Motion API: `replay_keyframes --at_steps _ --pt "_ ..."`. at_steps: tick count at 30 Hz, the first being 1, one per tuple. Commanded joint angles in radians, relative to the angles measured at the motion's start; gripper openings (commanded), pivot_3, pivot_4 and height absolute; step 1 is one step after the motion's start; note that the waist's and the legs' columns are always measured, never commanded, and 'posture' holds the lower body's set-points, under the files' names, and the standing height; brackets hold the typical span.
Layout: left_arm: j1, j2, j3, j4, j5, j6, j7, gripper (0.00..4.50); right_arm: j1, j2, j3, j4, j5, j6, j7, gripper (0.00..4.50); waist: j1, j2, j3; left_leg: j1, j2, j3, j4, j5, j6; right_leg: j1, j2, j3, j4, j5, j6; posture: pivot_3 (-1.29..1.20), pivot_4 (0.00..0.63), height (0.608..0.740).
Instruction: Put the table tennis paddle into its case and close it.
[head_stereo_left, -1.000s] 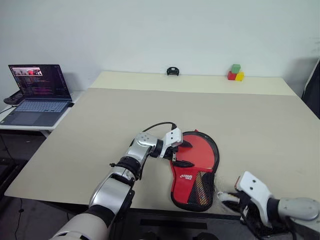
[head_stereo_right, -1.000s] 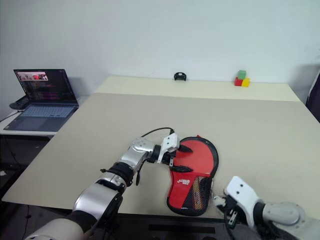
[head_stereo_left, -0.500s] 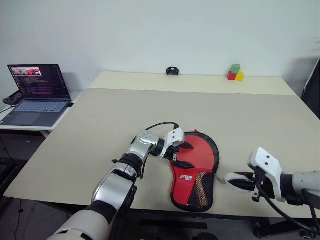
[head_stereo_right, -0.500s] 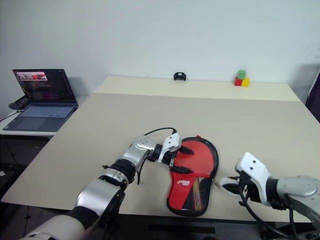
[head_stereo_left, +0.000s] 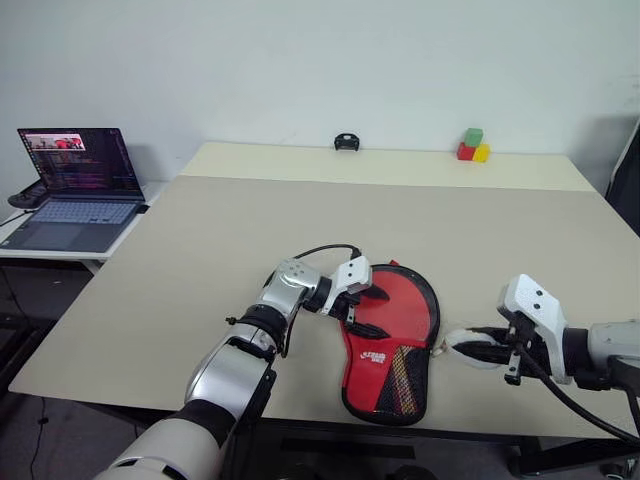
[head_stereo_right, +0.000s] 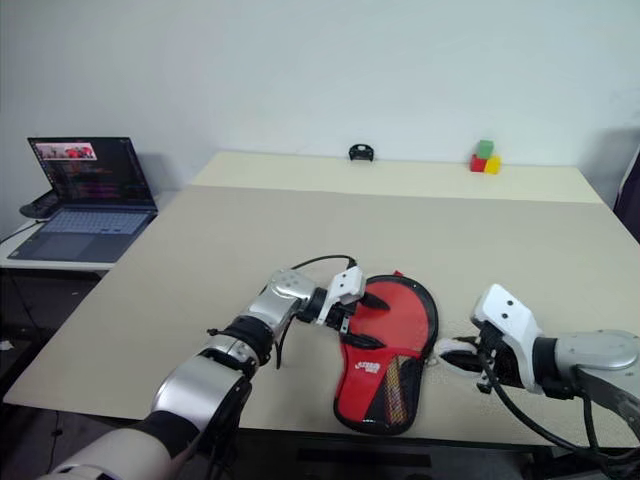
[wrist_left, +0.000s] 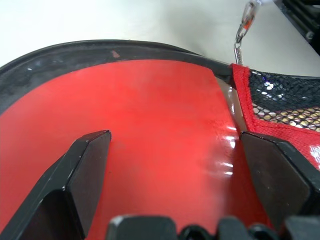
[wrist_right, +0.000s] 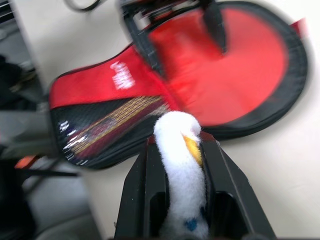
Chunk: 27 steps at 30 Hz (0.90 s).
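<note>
Now the right gripper (head_stereo_left: 478, 349) has risen from below the tabletop's (head_stereo_left: 200, 240) near edge to just beside the case (head_stereo_left: 392, 340), fingers clamped on a fuzzy white plush toy. Closing looks imminent. The left gripper (head_stereo_left: 361, 309), fingers spread wide, rests on the glossy red table tennis paddle (wrist_left: 150, 130) inside the soft, mesh-pocketed pouch near the near edge.

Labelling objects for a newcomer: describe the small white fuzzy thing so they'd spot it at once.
Start at the big beige table and find the red, black-edged fabric paddle case near its front edge. Just right of the case hangs the right gripper, shut on a small white plush toy. It is the one fuzzy white item, with a yellow beak-like tip, unlike the hard coloured blocks at the far edge.
</note>
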Motion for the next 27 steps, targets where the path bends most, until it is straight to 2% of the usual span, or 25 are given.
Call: replay_keyframes --at_steps 1,7,18,27 --pt "0.052 -0.009 -0.067 0.056 0.066 0.030 -0.065 4.50 0.032 -0.028 -0.075 -0.067 0.063 0.019 0.032 0.33 0.000 -0.001 -0.001 0.000 0.000 0.000 0.000 0.000 0.000 0.000 0.000 0.000 0.000 0.000 0.000 0.00 0.150 0.740" --pt "0.055 -0.019 -0.080 0.070 0.085 0.036 -0.070 4.50 0.115 -0.053 -0.117 -0.134 0.100 0.026 0.049 0.33 0.001 -0.004 -0.004 0.003 0.000 0.000 0.001 0.000 0.000 0.003 0.000 0.000 0.001 0.000 0.000 0.00 0.150 0.740" --pt "0.066 -0.020 -0.102 0.084 0.104 0.032 -0.057 4.50 0.276 -0.055 -0.117 -0.263 0.095 -0.005 0.051 0.33 0.011 -0.005 -0.007 0.002 0.000 0.000 0.000 0.000 0.000 0.003 0.000 0.000 0.000 0.000 0.001 0.00 0.150 0.740" --pt "0.073 -0.027 -0.105 0.081 0.114 0.025 -0.056 4.50 0.408 -0.156 -0.042 -0.272 0.256 -0.176 -0.045 0.33 0.015 -0.009 -0.012 0.004 0.000 -0.001 0.000 0.000 0.001 0.005 -0.001 -0.001 -0.002 -0.001 0.001 0.00 0.150 0.740"
